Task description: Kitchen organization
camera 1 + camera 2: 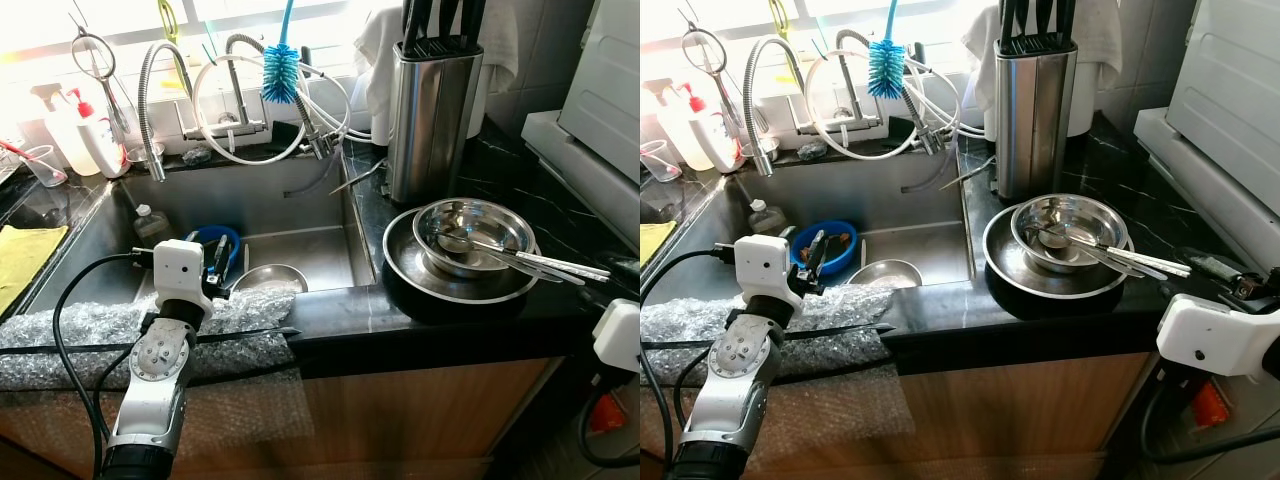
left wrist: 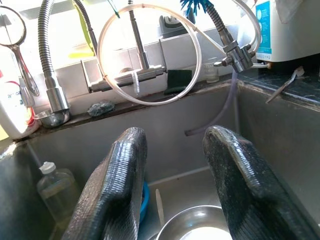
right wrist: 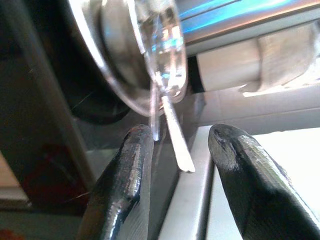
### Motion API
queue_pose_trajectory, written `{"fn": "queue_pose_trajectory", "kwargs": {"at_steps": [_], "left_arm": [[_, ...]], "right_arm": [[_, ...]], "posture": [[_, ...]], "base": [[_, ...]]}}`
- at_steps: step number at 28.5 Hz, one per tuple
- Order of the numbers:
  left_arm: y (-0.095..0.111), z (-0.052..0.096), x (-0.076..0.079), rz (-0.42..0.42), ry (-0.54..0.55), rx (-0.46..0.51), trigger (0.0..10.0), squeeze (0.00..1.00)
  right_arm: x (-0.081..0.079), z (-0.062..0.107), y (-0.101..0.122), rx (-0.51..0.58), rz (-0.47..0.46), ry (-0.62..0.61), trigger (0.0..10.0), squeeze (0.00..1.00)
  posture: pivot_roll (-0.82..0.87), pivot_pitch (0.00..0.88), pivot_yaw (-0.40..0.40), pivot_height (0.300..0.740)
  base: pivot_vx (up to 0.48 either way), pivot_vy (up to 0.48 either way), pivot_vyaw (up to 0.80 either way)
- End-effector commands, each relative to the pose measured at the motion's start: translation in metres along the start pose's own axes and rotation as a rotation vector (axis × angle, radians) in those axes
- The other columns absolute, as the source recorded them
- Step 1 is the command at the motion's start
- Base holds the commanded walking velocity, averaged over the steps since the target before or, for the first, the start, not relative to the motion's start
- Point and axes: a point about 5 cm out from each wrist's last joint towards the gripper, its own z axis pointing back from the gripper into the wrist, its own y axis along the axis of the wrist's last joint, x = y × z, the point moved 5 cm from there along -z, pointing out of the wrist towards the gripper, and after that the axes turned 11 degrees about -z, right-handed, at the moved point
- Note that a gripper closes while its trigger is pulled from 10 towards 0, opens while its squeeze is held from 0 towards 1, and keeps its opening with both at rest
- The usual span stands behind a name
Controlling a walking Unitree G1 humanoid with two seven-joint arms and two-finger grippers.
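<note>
The left gripper (image 2: 172,190), fingers apart, hangs over the sink (image 1: 300,205), half hiding a blue bowl (image 2: 192,227). The right gripper (image 3: 175,187), also spread, faces blurred utensils (image 3: 170,125) jutting from the counter bowls (image 1: 470,240)

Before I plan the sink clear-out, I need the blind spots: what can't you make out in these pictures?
- Blue bowl: the left gripper hides part of it, so its contents are unclear.
- Steel bowl in the sink: the counter edge and bubble wrap cover its near side.
- Knife block: the handles are cut off by the head view's top edge.
- Utensils near the right gripper: blurred in the right wrist view.
</note>
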Motion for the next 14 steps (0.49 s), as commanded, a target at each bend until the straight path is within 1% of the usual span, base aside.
{"fn": "queue_pose_trajectory", "kwargs": {"at_steps": [1, 6, 14], "left_arm": [[0.001, -0.001, -0.002, 0.001, 0.009, 0.004, 10.0, 0.00], [0.002, -0.002, -0.003, 0.000, 0.010, 0.005, 10.0, 0.00], [0.002, -0.002, -0.003, 0.000, 0.012, 0.008, 10.0, 0.00]], "right_arm": [[-0.005, -0.001, -0.001, 0.002, 0.014, 0.017, 10.0, 0.00], [-0.002, -0.003, -0.010, -0.033, 0.046, -0.003, 10.0, 0.00], [0.007, -0.005, -0.006, -0.008, 0.071, -0.049, 10.0, 0.00]], "posture": [[-0.21, 0.000, 0.107, 0.740], [-0.21, 0.000, 0.109, 0.740], [-0.22, 0.000, 0.109, 0.740]], "base": [[0.000, 0.000, 0.00], [0.000, 0.000, 0.00], [0.000, 0.000, 0.00]]}}
